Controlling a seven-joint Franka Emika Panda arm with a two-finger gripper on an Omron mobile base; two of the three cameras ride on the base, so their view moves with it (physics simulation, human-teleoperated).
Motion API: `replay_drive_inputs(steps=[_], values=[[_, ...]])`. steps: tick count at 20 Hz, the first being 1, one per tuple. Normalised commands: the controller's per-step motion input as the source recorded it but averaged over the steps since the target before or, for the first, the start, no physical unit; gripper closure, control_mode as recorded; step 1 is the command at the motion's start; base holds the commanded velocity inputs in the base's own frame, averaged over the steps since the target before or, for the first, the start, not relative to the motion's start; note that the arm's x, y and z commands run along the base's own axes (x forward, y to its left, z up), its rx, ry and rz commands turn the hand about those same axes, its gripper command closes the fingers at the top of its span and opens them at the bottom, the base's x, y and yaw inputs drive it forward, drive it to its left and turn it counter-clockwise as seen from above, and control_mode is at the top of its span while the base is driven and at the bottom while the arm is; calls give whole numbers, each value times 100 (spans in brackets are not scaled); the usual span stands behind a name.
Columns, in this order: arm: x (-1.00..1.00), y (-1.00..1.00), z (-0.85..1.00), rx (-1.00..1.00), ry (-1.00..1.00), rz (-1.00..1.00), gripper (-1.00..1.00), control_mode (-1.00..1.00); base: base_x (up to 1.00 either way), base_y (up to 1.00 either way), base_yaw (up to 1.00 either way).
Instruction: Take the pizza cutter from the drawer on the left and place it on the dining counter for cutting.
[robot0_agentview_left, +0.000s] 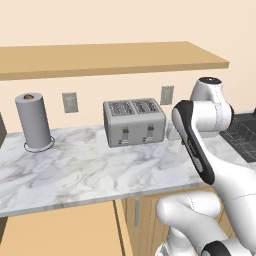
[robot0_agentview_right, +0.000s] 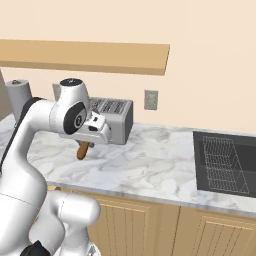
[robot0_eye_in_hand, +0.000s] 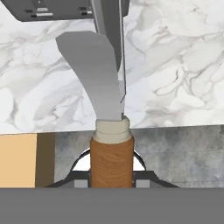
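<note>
My gripper (robot0_eye_in_hand: 111, 181) is shut on the pizza cutter (robot0_eye_in_hand: 111, 157), its brown wooden handle clamped between the two dark finger tips. The cutter's grey metal neck (robot0_eye_in_hand: 94, 78) points away from the hand, over grey-veined marble. In the right base view the brown handle (robot0_agentview_right: 83, 149) pokes out below the hand, which hangs a little above the wall counter (robot0_agentview_right: 150, 160) in front of the toaster. The drawer (robot0_agentview_left: 60, 232) stands open under the counter's front edge at the lower left, showing its plain tan inside. The dining counter is out of view.
A silver four-slot toaster (robot0_agentview_left: 134, 121) stands at the back of the wall counter, with a grey paper-towel roll (robot0_agentview_left: 33, 121) to its left. A dark sink with a wire rack (robot0_agentview_right: 225, 162) lies at the right. A wooden shelf (robot0_agentview_left: 110, 57) runs overhead.
</note>
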Motion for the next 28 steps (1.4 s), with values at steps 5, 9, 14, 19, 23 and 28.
replay_drive_inputs(steps=[5,9,14,19,23,28], values=[[0,0,0,0,0,0,100,100,-11,-1,-1],[0,0,0,0,0,0,100,100,-48,-51,-32],[0,0,0,0,0,0,100,100,-16,-72,-67],[0,0,0,0,0,0,100,100,0,-32,-87],[0,0,0,0,0,0,100,100,0,-39,-85],[0,0,0,0,0,0,100,100,4,-75,-75]])
